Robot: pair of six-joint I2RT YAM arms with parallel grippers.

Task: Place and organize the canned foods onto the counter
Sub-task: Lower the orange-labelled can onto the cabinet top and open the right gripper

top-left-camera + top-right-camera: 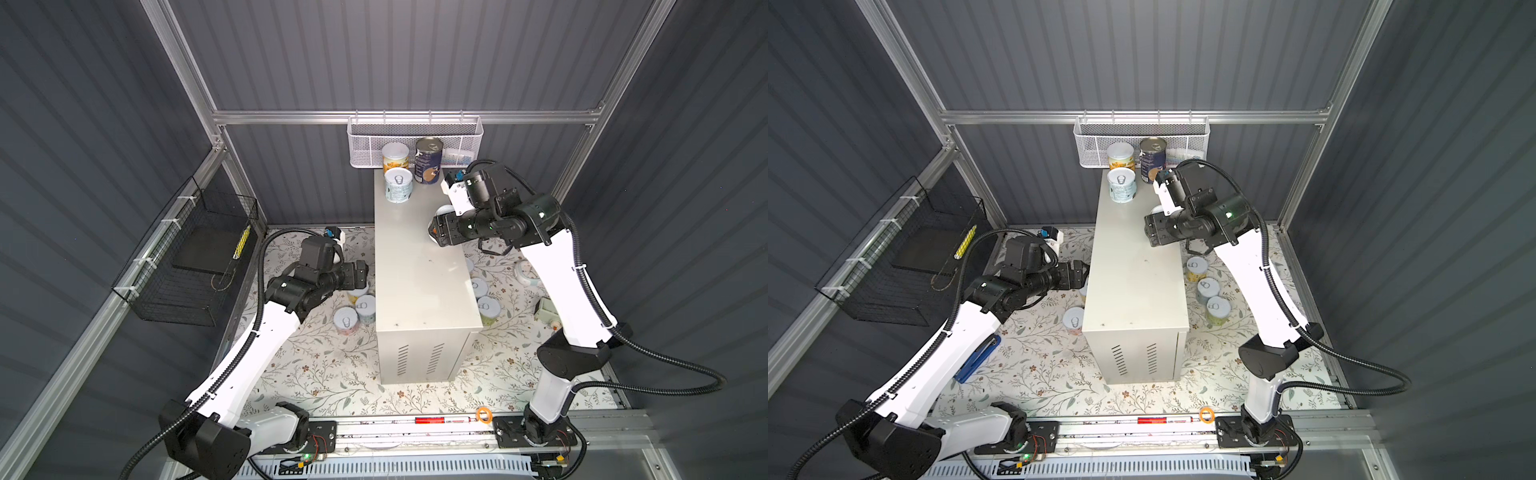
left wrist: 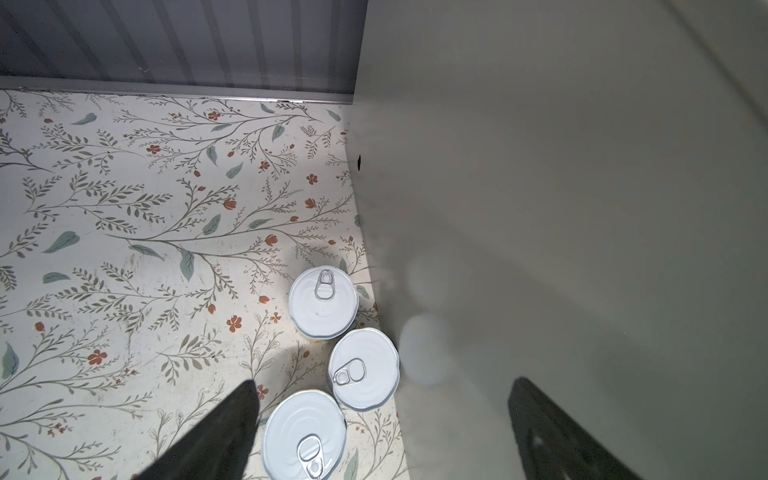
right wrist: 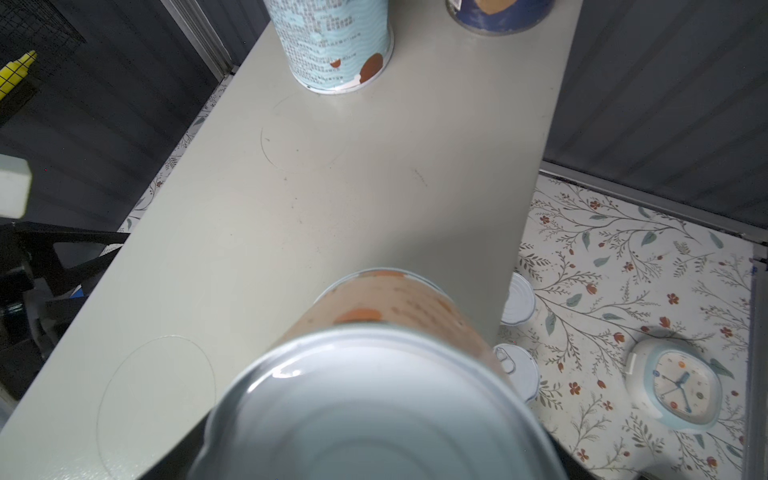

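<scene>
A placing step appears in hand: a peach-labelled can (image 3: 374, 309) is pinched by the right gripper (image 1: 436, 232) above the counter's (image 1: 415, 270) right edge, short of three cans (image 1: 398, 185) at its far end. The left gripper (image 1: 358, 275) is held spread over floor cans (image 2: 324, 299). Next, a level set-down beside that group seems called for.

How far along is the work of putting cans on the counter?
Done: yellow can, navy can and blue can stand at the far end of the counter. In hand: the right claw holds a peach can over the counter. Still on the floor: three left cans below the open left claw, three right cans.
</scene>
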